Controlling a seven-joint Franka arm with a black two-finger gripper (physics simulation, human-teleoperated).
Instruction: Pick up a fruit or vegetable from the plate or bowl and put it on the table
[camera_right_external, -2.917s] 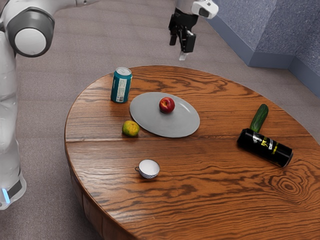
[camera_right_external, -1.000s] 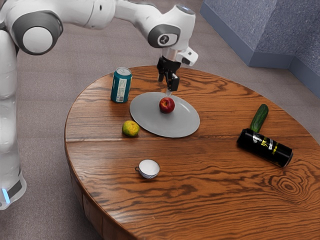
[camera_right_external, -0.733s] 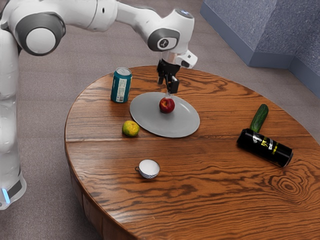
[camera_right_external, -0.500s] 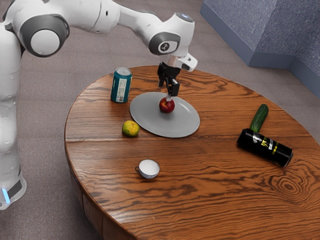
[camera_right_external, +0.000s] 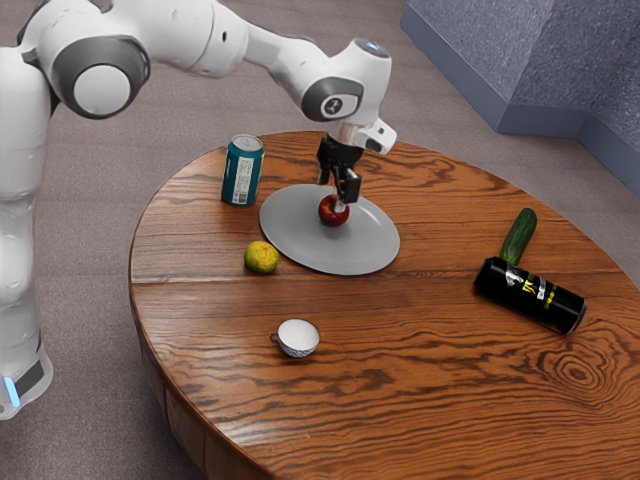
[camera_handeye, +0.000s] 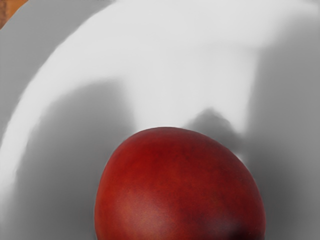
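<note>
Nectarine (camera_right_external: 327, 216): sitting on the grey oval plate (camera_right_external: 300, 240), right under the hand, and there's the red skin looming large in the wrist view!
Gripper (camera_right_external: 332, 200): down over the fruit, its two fingers spread wide, one on the near side, the other beyond; no pinch on.
Contact: the near fingertip overlaps the fruit in the exterior view, though whether it actually touches is hard to call from here.
Done: the reach, just about, I'd say.
Left: the squeeze, the lift, the carry clear of the plate's rim, the set-down and the release; plenty to play for.
Wooden table (camera_right_external: 400, 400): waiting for its delivery, with a green-yellow mandarin (camera_right_external: 262, 258) just beside the plate and a teacup (camera_right_external: 298, 338) farther off.
</note>
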